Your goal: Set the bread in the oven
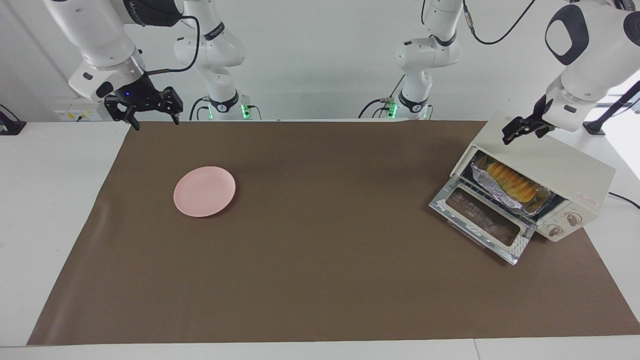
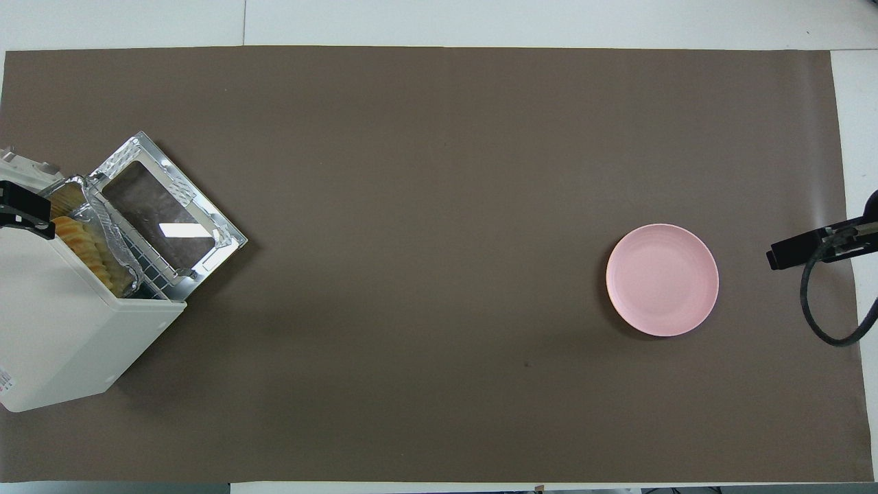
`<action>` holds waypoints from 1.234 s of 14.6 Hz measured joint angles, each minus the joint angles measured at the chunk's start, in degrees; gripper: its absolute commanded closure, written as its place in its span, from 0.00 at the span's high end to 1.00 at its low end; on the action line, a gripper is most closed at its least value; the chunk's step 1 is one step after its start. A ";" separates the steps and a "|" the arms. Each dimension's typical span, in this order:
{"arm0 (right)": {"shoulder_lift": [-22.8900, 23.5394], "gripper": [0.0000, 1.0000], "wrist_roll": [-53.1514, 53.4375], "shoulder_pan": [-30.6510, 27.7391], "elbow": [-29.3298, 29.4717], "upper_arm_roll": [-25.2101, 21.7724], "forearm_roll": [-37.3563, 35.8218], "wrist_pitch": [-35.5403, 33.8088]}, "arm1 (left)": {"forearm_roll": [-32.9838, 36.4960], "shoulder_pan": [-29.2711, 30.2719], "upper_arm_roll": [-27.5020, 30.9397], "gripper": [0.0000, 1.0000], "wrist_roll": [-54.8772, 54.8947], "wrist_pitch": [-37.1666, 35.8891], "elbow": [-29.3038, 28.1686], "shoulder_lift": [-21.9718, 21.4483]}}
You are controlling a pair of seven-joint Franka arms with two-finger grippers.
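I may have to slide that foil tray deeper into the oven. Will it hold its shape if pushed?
Probably not well: the foil tray looks thin and crinkled, so its rim would likely dent. It sits on a wire rack, so it may snag.
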 measured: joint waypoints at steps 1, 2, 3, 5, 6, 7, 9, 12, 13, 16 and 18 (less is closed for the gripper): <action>0.00 1.00 0.00 0.00 0.00 0.00 0.00 0.00 | -0.10 -0.05 -0.29 1.00 0.01 -0.03 -0.16 -0.10; 0.00 1.00 0.00 0.00 0.00 0.00 0.00 0.00 | -0.14 -0.10 -0.63 1.00 0.01 -0.17 -0.33 -0.18; 0.00 1.00 0.00 0.00 0.00 0.00 0.00 0.00 | -0.17 -0.13 -0.85 1.00 0.01 -0.35 -0.41 -0.20; 0.00 1.00 0.00 0.00 0.00 0.00 0.00 0.00 | -0.19 -0.14 -0.97 1.00 0.05 -0.50 -0.40 -0.23; 0.00 1.00 0.00 0.00 0.00 0.00 0.00 0.00 | -0.25 -0.16 -1.02 1.00 0.15 -0.79 -0.34 -0.32; 0.00 1.00 0.00 0.00 0.00 0.00 0.00 0.00 | -0.33 -0.21 -1.18 1.00 0.22 -1.31 -0.27 -0.53; 0.00 1.00 0.00 0.00 0.00 0.00 0.00 0.00 | -0.43 -0.31 -1.56 1.00 0.21 -2.08 -0.26 -1.49; 0.00 1.00 0.00 0.00 0.00 0.00 0.00 0.00 | -0.55 -0.96 -1.66 1.00 0.21 -2.95 -0.44 -3.57; 0.00 1.00 0.00 0.00 0.00 0.00 0.00 0.00 | -0.55 -0.98 -1.63 1.00 0.21 -2.98 -0.56 -3.98; 0.00 1.00 0.00 0.00 0.00 0.00 0.00 0.00 | -0.55 -0.92 -1.26 1.00 0.22 -2.51 -0.85 -4.24; 0.00 1.00 0.00 0.00 0.00 0.00 0.00 0.00 | -0.55 -0.92 -1.19 1.00 0.22 -2.15 -1.05 -4.24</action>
